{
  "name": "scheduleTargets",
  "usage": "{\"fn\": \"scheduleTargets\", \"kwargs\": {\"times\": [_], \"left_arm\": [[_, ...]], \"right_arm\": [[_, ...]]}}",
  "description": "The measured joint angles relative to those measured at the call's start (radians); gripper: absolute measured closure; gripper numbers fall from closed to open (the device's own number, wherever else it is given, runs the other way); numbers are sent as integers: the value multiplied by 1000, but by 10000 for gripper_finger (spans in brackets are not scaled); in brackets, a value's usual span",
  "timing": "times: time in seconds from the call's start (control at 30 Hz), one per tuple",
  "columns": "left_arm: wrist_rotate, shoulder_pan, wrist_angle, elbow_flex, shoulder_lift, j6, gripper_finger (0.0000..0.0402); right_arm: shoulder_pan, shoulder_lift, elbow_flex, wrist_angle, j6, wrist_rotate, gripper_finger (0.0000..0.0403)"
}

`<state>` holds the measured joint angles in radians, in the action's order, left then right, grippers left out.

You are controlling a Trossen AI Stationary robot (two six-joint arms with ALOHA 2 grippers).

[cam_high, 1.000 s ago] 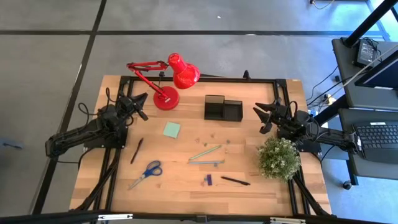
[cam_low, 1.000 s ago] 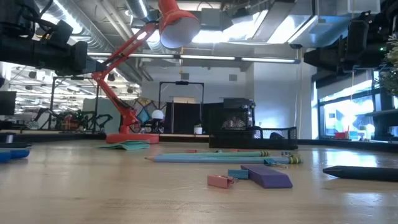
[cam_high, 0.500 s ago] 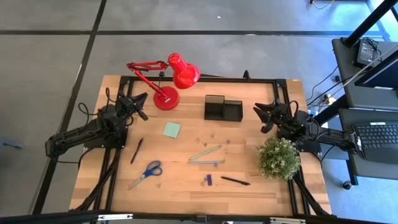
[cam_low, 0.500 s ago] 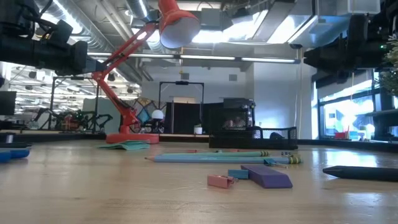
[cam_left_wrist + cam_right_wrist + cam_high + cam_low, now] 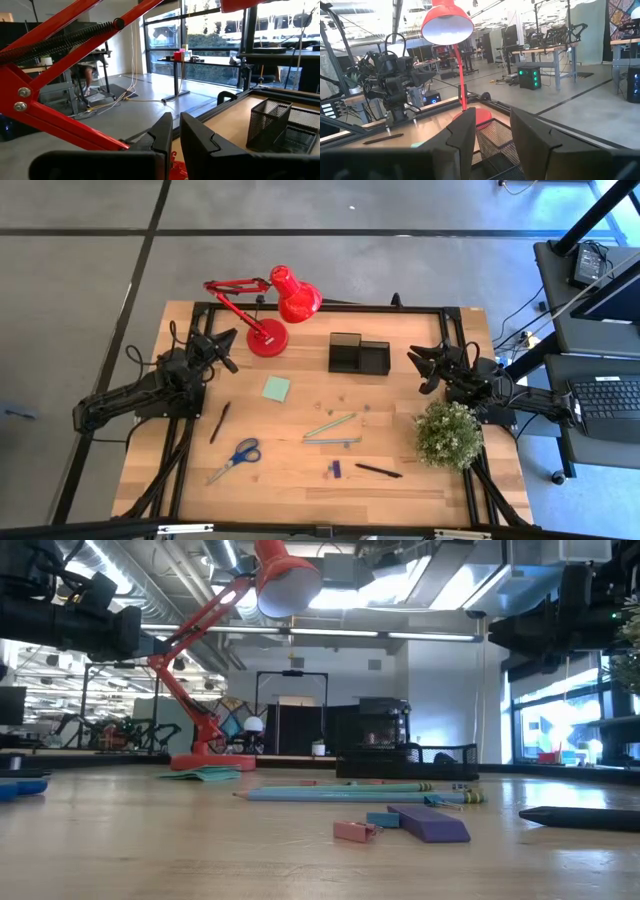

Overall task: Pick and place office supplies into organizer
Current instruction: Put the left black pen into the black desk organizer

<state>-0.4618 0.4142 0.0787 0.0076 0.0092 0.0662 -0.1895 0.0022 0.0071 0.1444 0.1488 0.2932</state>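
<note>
Place: a robotics lab or workshop in an open industrial hall.
Floor: bare grey concrete floor (image 5: 400, 205) crossed by dark lines.
Ceiling: exposed silver ducts (image 5: 150, 590) and strip lights.
Background: rows of workbenches (image 5: 555, 47) with equipment, probably other robot rigs.
Side desk: black laptop keyboard (image 5: 605, 395) beside the wooden surface (image 5: 290, 480).
Windows: tall glazed wall (image 5: 210, 40).

- No text, label, brand, number or sign is legible in any view.
- The red desk lamp (image 5: 283, 298), the black mesh organizer (image 5: 359, 355) and the supplies on the wooden table (image 5: 290, 480) bear no readable marking.
</note>
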Motion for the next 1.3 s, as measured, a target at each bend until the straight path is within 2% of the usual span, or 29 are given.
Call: {"fn": "scheduleTargets", "kwargs": {"times": [1.13,1.3], "left_arm": [[0,0,0,0,0,0,369],[75,0,-6,0,0,58,347]], "right_arm": [[0,0,0,-14,6,1,276],[0,0,0,-14,7,1,276]]}}
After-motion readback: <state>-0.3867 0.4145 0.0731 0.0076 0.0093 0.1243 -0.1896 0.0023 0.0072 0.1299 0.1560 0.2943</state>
